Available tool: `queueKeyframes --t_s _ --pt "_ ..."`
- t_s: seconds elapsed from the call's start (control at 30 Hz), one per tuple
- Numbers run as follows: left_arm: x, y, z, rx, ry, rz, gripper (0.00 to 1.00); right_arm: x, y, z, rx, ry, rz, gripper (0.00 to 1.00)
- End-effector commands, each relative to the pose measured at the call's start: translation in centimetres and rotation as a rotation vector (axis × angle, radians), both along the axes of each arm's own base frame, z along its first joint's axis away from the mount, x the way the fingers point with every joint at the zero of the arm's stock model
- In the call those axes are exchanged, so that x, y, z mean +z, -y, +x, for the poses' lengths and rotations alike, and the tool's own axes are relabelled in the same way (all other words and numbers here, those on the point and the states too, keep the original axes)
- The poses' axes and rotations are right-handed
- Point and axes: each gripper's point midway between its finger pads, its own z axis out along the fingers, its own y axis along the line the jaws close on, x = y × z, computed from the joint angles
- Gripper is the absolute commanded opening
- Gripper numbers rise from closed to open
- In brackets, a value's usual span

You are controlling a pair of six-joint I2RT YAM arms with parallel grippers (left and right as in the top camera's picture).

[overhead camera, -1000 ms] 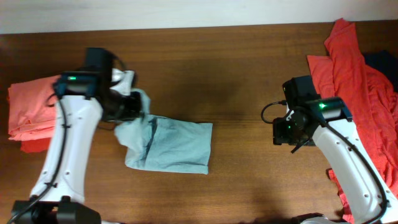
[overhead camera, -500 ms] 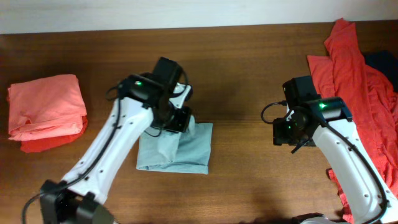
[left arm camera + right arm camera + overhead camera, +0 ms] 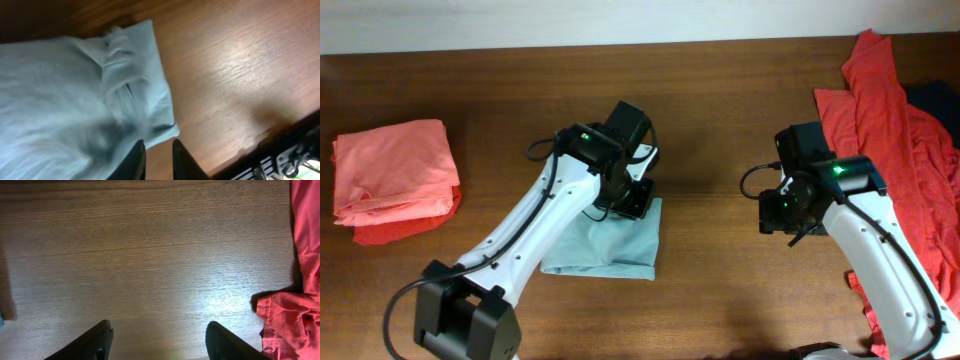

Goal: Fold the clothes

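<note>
Two arms reach over the brown wooden bench [image 3: 720, 110]. The left hand [image 3: 628, 198] hovers at the upper right part of the pale grey-blue T-shirt [image 3: 605, 250], which lies folded into a rough rectangle near the middle of the bench. In the left wrist view its fingers [image 3: 137, 160] stand a narrow gap apart with bare wood between them, just past the shirt's rumpled edge [image 3: 150, 115]; they pinch nothing.

The right hand [image 3: 782, 212] hangs over bare wood between the T-shirt and a loose heap of red clothes [image 3: 890, 110] at the right end. Its fingers [image 3: 100, 340] are spread wide around nothing, with the heap's edge [image 3: 287, 315] just beside them.

At the left end sits a folded salmon-pink garment [image 3: 395, 170] on top of a folded red one [image 3: 380, 232].
</note>
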Motion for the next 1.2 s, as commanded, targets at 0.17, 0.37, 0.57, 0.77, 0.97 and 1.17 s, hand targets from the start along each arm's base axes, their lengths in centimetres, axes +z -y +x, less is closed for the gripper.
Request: queueKeyframes --t_s 0.17,0.37,0.57,0.77,0.97,1.17 --pt "-0.1 0.7 0.6 -0.021 0.039 0.017 0.15 -0.2 0.4 -0.1 -0.008 -0.008 -0.013 0.65" --pt "0.7 -4.5 2.9 0.089 0.075 0.152 0.11 -0.1 -2.9 0.0 0.149 -0.007 0.157 0.65" --pt "0.8 -11.2 5.8 0.261 0.096 0.237 0.21 1.1 -9.3 -0.6 0.387 0.009 0.456 0.66" --pt "-0.4 -17.2 8.0 0.430 0.066 0.250 0.31 0.1 -14.0 -1.8 0.481 -0.048 0.480 0.69" --pt "-2.8 -19.4 8.3 0.481 -0.006 0.274 0.33 -2.3 -19.4 -2.3 0.501 -0.097 0.487 0.69" --pt "-6.6 -19.7 8.4 0.470 -0.089 0.320 0.37 -5.3 -25.1 -3.3 0.513 -0.129 0.499 0.68"
